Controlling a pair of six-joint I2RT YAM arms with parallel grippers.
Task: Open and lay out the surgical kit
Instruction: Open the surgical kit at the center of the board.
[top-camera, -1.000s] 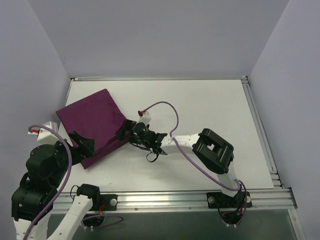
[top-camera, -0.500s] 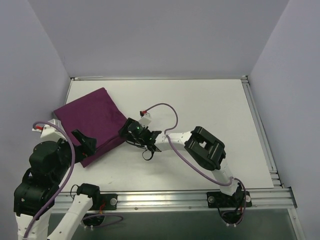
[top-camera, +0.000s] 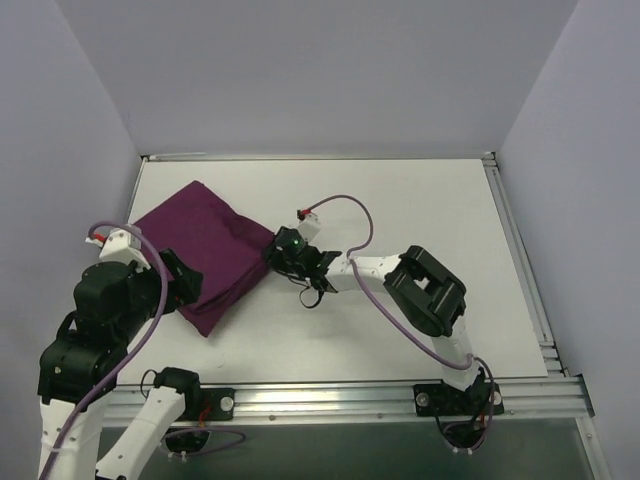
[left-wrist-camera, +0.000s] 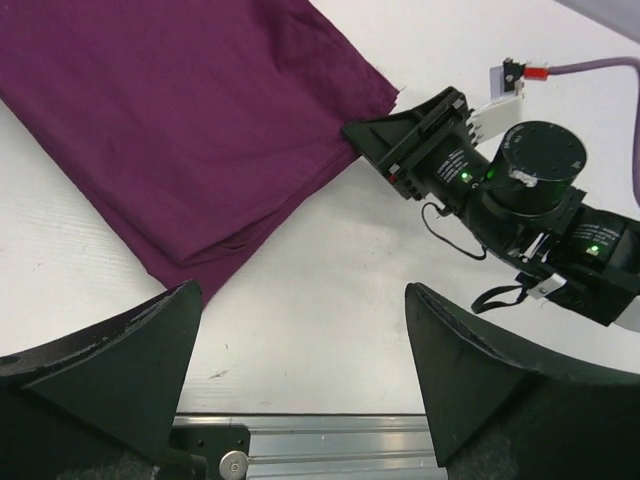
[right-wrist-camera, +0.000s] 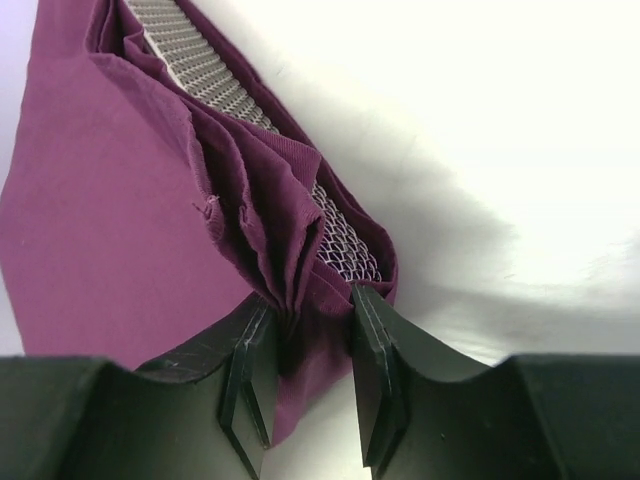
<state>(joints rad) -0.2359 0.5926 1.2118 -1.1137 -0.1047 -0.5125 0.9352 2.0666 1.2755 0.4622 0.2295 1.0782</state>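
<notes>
As it lies folded at the desk (top-camera: 420, 210) left, dark purple cloth wrap (top-camera: 205, 255) shows wire-mesh tray (right-wrist-camera: 190, 60) inside. Right hand (right-wrist-camera: 305, 322): clamped on wrap's edge fold. Left hand (left-wrist-camera: 300, 300): fingers apart, above near corner.

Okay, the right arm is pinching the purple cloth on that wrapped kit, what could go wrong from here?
The right tool pinches several bunched layers of the purple cloth wrap right beside the mesh tray, so pulling may drag the whole bundle instead of opening one flap. The left tool is open and clear of the wrap, so nothing pins it down. The cloth could also snag on the tray's wire edge.
</notes>
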